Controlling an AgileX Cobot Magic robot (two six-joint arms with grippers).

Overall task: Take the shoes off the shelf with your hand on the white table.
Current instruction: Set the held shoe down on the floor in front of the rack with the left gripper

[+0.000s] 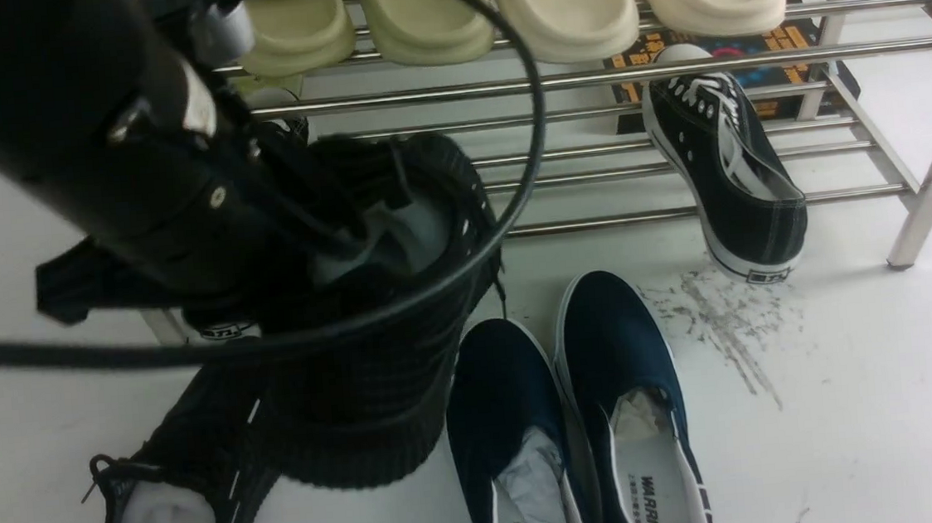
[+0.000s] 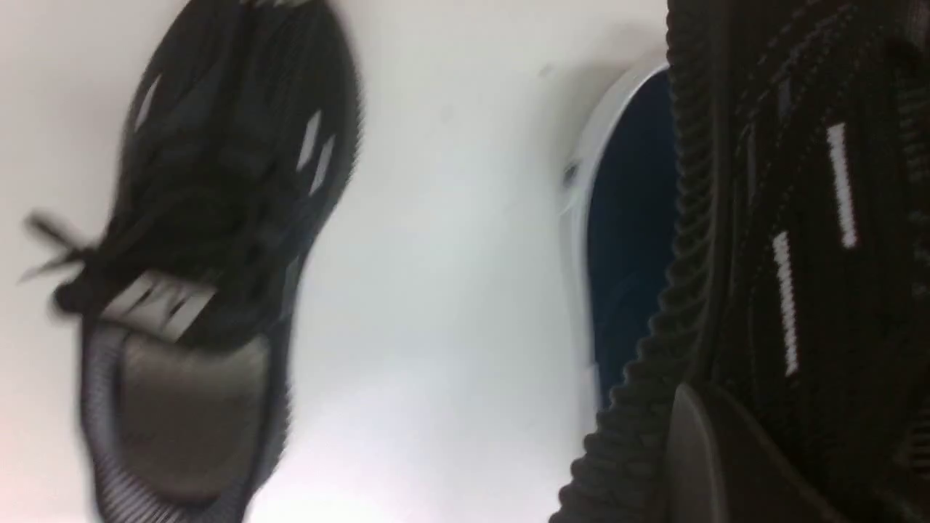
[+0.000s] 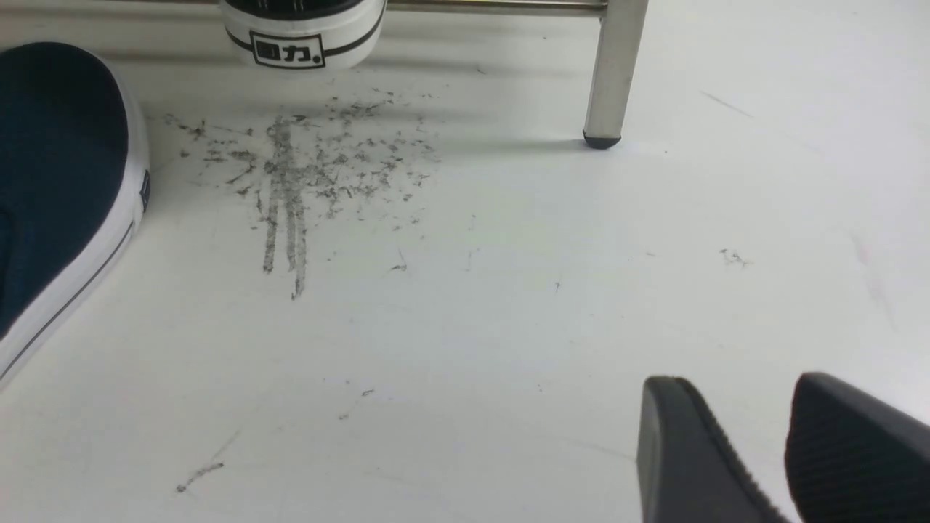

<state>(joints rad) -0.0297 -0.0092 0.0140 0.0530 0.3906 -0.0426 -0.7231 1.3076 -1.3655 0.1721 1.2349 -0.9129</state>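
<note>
My left gripper [image 1: 339,238] is shut on one black knit shoe [image 1: 391,367], gripping it at the collar over the white paper stuffing. That shoe hangs tilted in front of the steel shelf [image 1: 585,77], its ribbed sole toward the white table [image 1: 859,388]. In the left wrist view the held shoe [image 2: 799,218] fills one side, with one finger [image 2: 697,450] against it. The other black knit shoe [image 1: 176,484] [image 2: 211,240] lies on the table at the near left. My right gripper [image 3: 734,392] is open and empty just above the table [image 3: 508,327].
Two navy slip-ons [image 1: 519,407] [image 1: 624,365] lie beside the held shoe. A black canvas sneaker [image 1: 729,166] leans off the lower tier. Cream slides [image 1: 562,4] sit on the upper tier. Grey scuff marks [image 1: 720,325] and a shelf leg [image 3: 614,73] are at the right.
</note>
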